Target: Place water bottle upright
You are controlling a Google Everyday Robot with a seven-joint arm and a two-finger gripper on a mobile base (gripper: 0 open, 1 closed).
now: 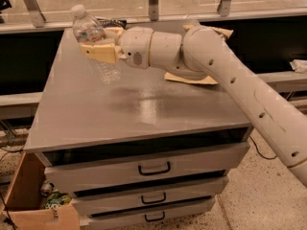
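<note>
Pincer [97,43], tan-fingered and carried by the white arm [230,75], was clamped across the middle of the water bottle [86,27], one finger in front of the clear ribbed body and the other behind it. The bottle hung over the far left part of the table [144,114], close to the table's back edge. It was not quite upright: its white cap leaned away toward the table's far left corner, while its base pointed down at the grey top. Whether the base touched the table or sat just above it could not be told. The arm reached in from the table's right side and crossed above a brown and tan snack bag [192,79] lying flat on the far right part of the table. Three drawers with dark handles filled the table's front. A cardboard box [29,200] stood on the floor at the table's near left corner.
</note>
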